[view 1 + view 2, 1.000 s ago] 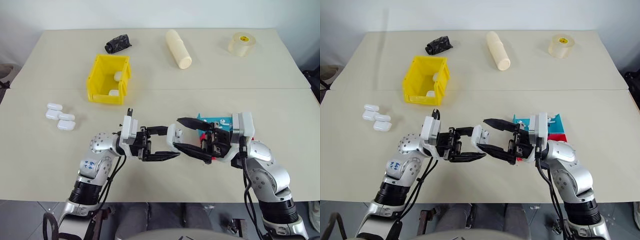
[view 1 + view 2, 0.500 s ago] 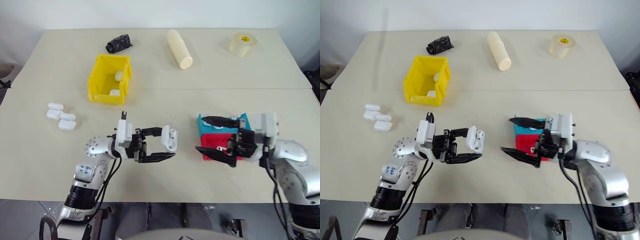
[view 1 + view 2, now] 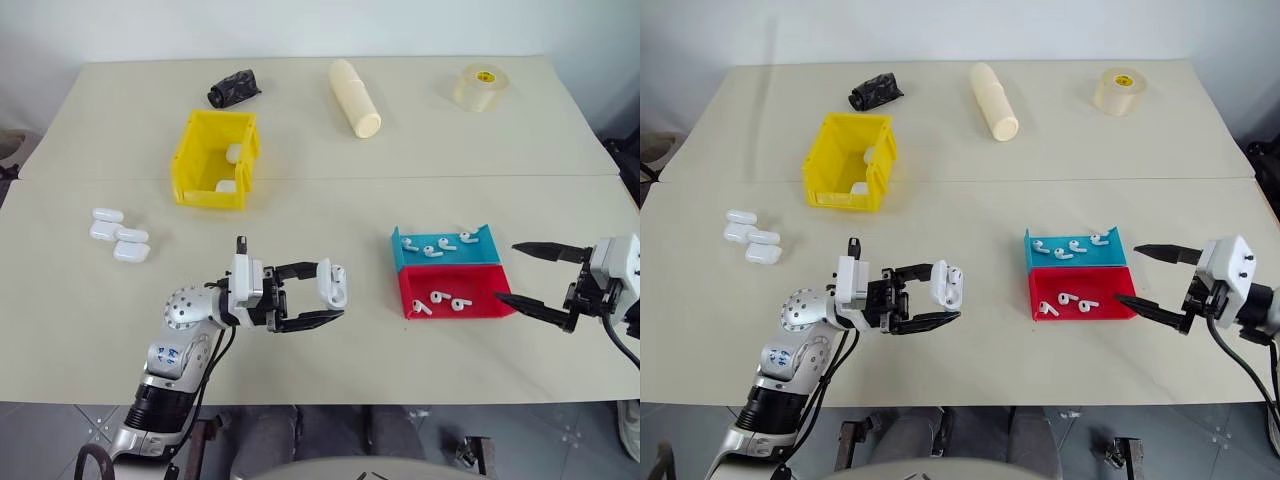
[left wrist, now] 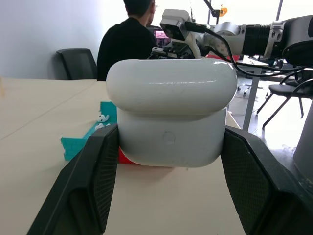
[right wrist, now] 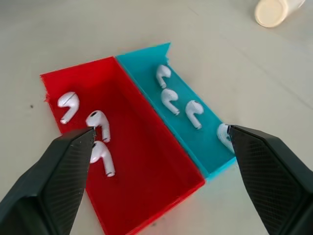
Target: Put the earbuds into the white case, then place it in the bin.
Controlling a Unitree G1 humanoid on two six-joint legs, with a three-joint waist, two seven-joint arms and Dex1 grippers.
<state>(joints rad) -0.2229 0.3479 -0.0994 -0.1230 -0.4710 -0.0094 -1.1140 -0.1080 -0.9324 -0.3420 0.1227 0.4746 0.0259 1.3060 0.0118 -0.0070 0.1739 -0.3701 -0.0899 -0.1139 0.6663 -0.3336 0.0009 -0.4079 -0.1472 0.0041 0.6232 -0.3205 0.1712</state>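
My left gripper [image 3: 330, 292] is shut on the white case [image 3: 333, 284], holding it just above the table in front of me; the left wrist view shows the case [image 4: 171, 107] between both fingers with its lid open. Well to the right, my right gripper [image 3: 507, 272] stands open and empty beside the trays. Several earbuds lie in the blue tray [image 3: 470, 252], and three earbuds [image 5: 100, 125] lie in the red tray [image 3: 480, 303]. The yellow bin [image 3: 200, 190] stands at the far left with two white cases inside.
Several spare white cases [image 3: 120, 235] lie on the table at the left. Along the far edge are a black crumpled thing [image 3: 234, 88], a cream cylinder [image 3: 356, 97] and a tape roll [image 3: 479, 87]. A person [image 4: 128, 44] sits beyond the table.
My right gripper has swung away from the case to the right, past the trays, staying open. The left gripper has kept the case and sunk slightly.
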